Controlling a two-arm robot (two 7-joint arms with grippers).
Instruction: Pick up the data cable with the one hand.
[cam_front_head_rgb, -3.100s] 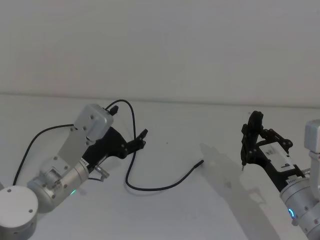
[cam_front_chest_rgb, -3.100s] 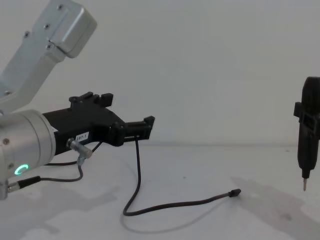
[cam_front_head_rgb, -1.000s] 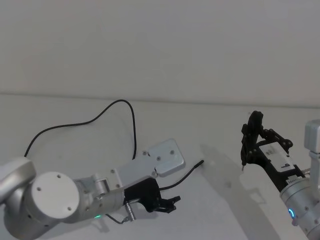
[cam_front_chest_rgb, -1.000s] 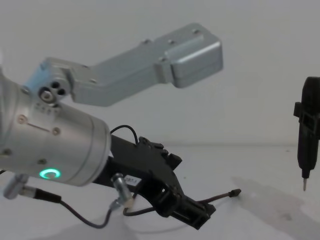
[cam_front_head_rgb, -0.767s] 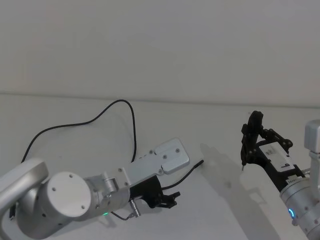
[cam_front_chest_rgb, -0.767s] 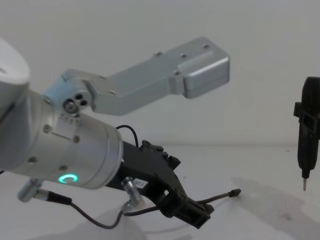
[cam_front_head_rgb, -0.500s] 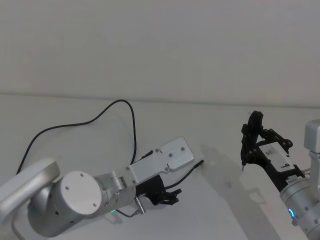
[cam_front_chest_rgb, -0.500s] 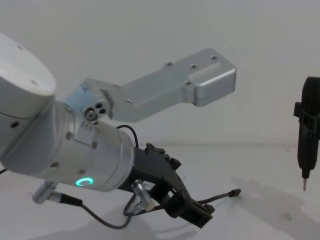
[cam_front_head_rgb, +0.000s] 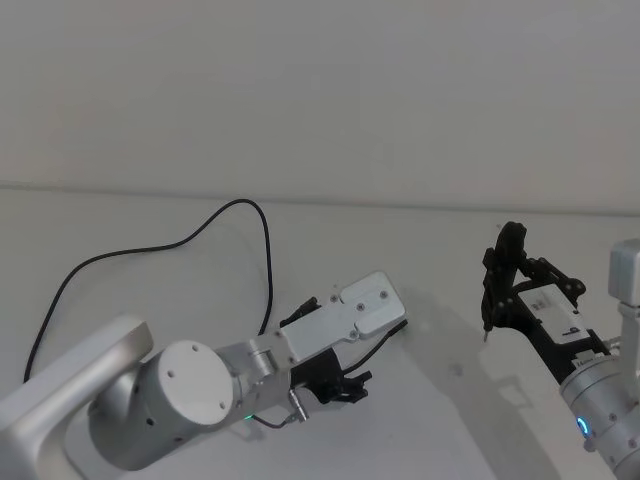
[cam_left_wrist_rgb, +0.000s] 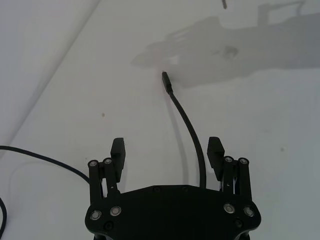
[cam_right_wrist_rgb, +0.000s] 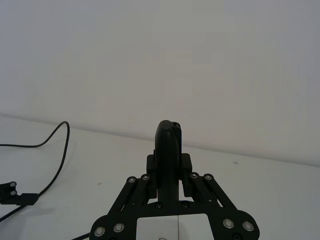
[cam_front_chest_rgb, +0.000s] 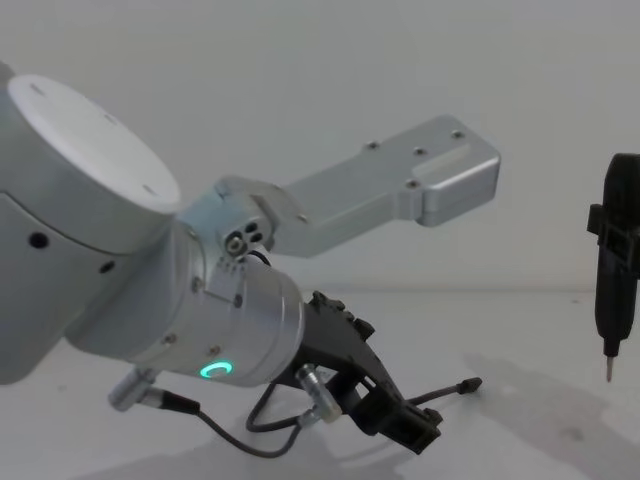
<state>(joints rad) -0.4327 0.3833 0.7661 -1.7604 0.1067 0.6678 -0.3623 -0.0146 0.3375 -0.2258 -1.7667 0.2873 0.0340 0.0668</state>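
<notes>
The data cable (cam_front_head_rgb: 268, 262) is a thin black cord looping across the white table, its small plug (cam_front_head_rgb: 402, 324) lying near the middle. My left gripper (cam_front_head_rgb: 358, 386), the black angular one hand, hovers low over the stretch just behind the plug. In the left wrist view the data cable (cam_left_wrist_rgb: 187, 120) runs between the open fingers (cam_left_wrist_rgb: 216, 152), closer to one of them and touching neither. From the chest, the left gripper (cam_front_chest_rgb: 420, 432) sits just short of the plug (cam_front_chest_rgb: 467, 385). My right gripper (cam_front_head_rgb: 503, 300) stays parked at the right, shut on a dark pointed tool (cam_right_wrist_rgb: 169, 145).
The white table (cam_front_head_rgb: 430, 240) meets a plain wall at its far edge. A short dark wire with a silver connector (cam_front_chest_rgb: 312, 392) hangs from my left wrist. The pointed tool (cam_front_chest_rgb: 612, 270) hangs tip-down above the table at the right.
My left arm has swung right and back and come down to the cable, staying open. The cable and the right arm have not moved.
</notes>
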